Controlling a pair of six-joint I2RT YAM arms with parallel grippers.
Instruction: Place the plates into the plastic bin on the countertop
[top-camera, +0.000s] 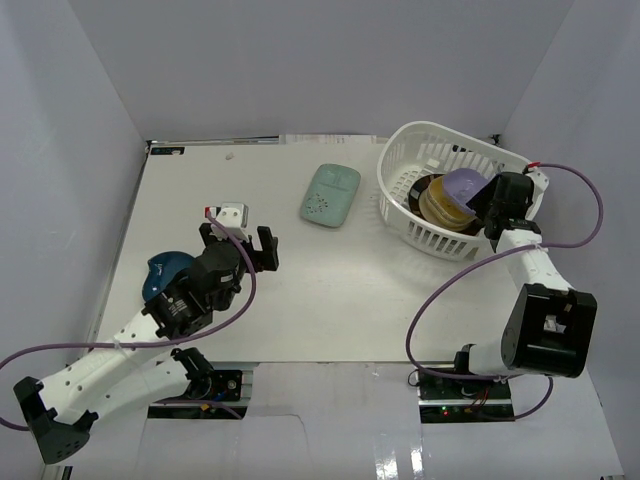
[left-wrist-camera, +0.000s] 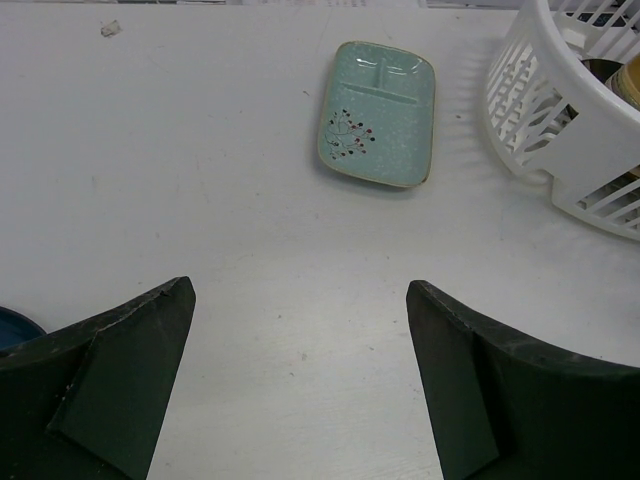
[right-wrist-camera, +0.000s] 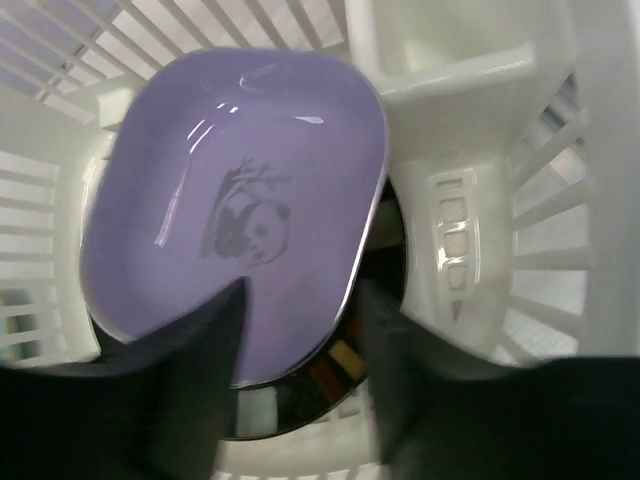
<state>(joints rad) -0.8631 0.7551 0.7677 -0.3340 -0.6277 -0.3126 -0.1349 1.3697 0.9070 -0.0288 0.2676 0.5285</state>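
A: Far right, inside the plastic bin: right gripper at the purple plate, which lies tilted on the stacked plates. Grip?
B: Blurred fingers straddle one corner. They're not pinching it.
A: Left gripper?
B: Hovers over the countertop, near left, fingers spread wide.
A: Plates outside?
B: Mint plate flat on the countertop, just left of the bin. Dark blue plate near left, partly under the left arm.
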